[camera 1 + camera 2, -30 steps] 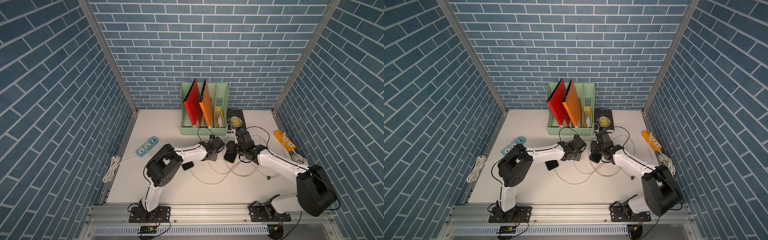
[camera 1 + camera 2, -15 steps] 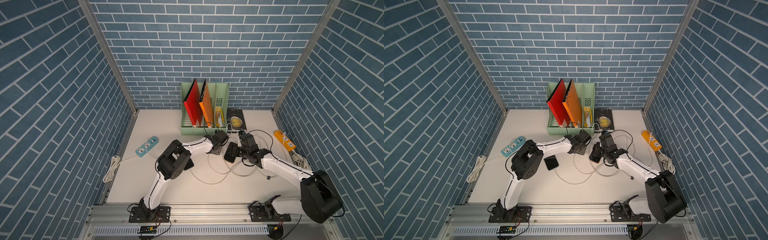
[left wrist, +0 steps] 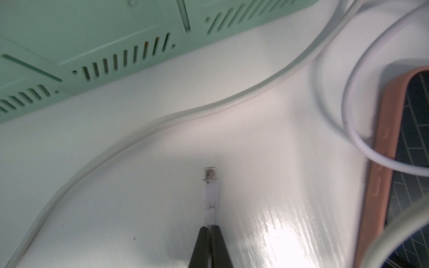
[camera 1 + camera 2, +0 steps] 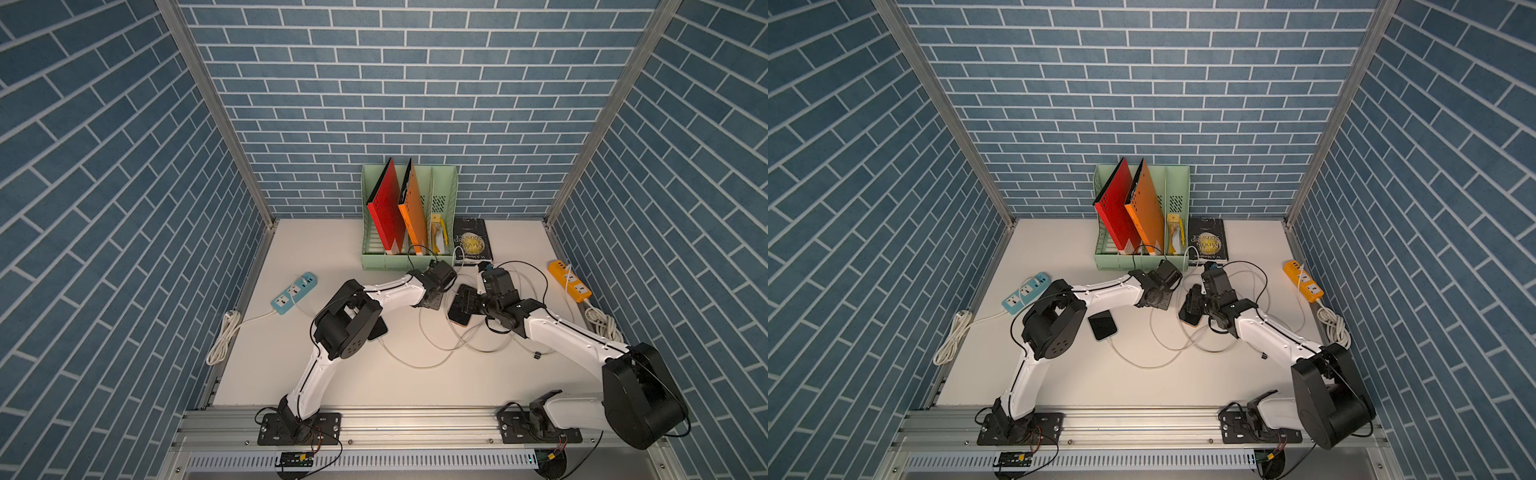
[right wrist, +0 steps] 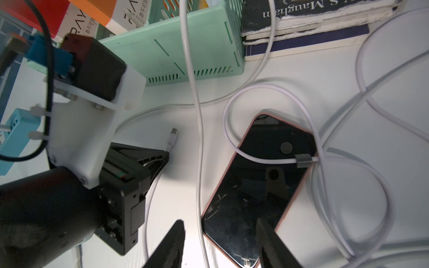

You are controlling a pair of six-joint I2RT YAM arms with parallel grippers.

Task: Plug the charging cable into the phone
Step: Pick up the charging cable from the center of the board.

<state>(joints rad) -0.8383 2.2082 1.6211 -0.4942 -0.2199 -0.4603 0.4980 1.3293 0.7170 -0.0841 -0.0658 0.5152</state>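
The left hand [image 3: 210, 228], half open a second ago, now pinches shut on the white charging cable [image 3: 210, 192] just behind its plug, low at the white tabletop [image 3: 104, 208]. The right hand [image 5: 221, 241] stands open astride the near end of the salmon-cased black phone [image 5: 262, 176] alongside. Only the right wrist view reads "Maugham" on the dark paperback book [image 5: 313, 14]; both top views show "Moon" and "Sixpence".

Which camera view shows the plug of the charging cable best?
The left wrist view: the plug sits central, pinched by the shut left gripper. The right wrist view shows the plug smaller. In both top views I cannot make it out.
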